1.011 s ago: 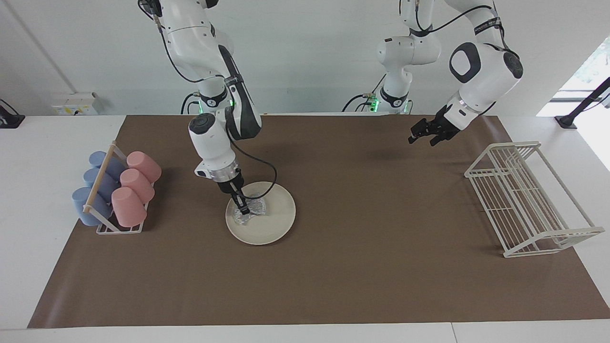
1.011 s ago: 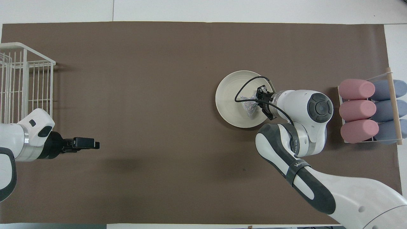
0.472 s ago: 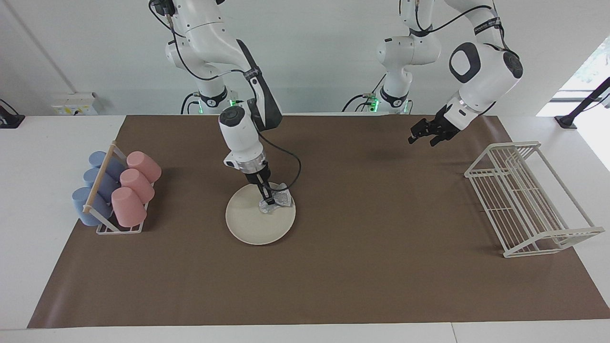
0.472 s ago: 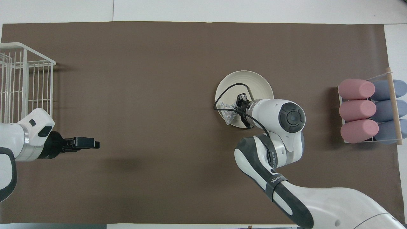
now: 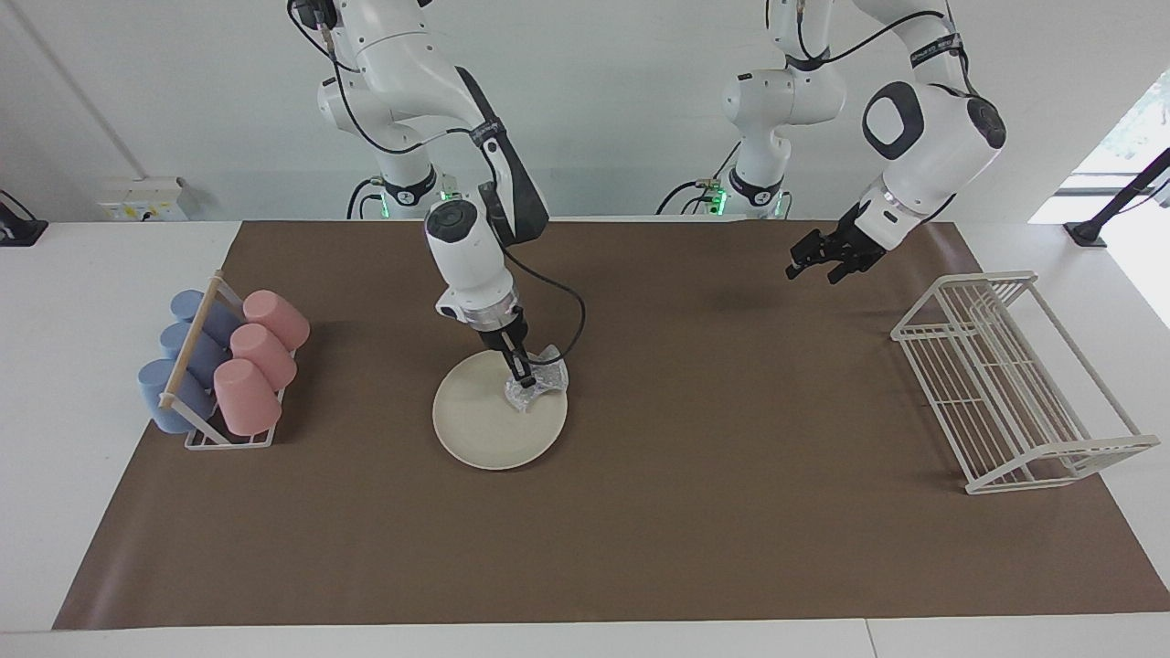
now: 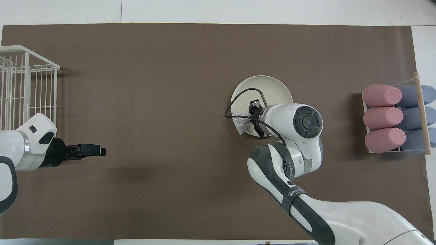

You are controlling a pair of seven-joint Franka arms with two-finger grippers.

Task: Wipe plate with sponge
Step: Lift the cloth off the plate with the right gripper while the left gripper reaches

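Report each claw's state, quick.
Right claw: shut on the sponge, at the plate edge.
Left claw: waiting over the mat, holding nothing; fingers wide open.

The right gripper [image 6: 250, 119] is over the plate [image 6: 269, 86], at the rim toward the left arm's end of the surface [image 6: 170, 85]. Its jaws are closed on the sponge [image 6: 240, 122], which overlaps that rim. A black cable loops over the plate. The left gripper [image 6: 90, 150] waits over bare brown mat near the wire rack [image 6: 27, 85]. Pink and blue cups [image 6: 383, 117] lie in a holder at the right arm's end.
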